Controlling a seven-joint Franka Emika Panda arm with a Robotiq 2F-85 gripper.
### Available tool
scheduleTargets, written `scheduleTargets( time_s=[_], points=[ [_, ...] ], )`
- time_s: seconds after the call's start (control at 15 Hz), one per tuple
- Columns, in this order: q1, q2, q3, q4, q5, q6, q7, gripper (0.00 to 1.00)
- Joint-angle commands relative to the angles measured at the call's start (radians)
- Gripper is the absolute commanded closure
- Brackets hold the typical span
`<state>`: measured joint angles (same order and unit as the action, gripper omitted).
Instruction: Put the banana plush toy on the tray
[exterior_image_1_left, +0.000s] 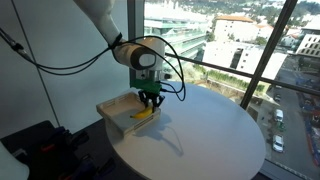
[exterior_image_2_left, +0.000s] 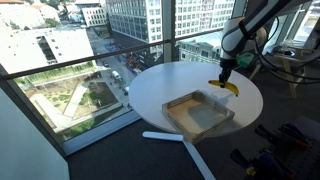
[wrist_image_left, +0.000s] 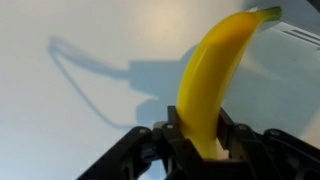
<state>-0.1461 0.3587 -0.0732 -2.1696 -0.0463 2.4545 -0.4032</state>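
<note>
While the gripper (wrist_image_left: 197, 138) pinches the banana near its middle, jaws pressed against its smooth sides, the banana hangs clear of the white table (exterior_image_1_left: 215, 135) just beside the tray (exterior_image_2_left: 200, 113) (whether it overhangs the rim is hard to tell). The likeliest slip is a release made too soon: the banana would land on the table, or catch the low wooden wall and tumble outside. Held only near its middle, the smooth banana could also swing and work loose.
</note>
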Motion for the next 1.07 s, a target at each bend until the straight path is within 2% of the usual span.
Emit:
scheduleTargets(
  time_s=[0.0,0.8,0.87,1.0],
  points=[
    [0.01,-0.007,0.008,0.008,-0.033,-0.009,0.029,0.85],
    [0.054,-0.011,0.04,0.012,-0.029,-0.023,0.04,0.85],
    [0.041,0.0,0.047,0.004,-0.011,-0.003,0.017,0.6],
    [0.042,0.0,0.05,0.004,-0.011,-0.003,0.017,0.6]
  ],
)
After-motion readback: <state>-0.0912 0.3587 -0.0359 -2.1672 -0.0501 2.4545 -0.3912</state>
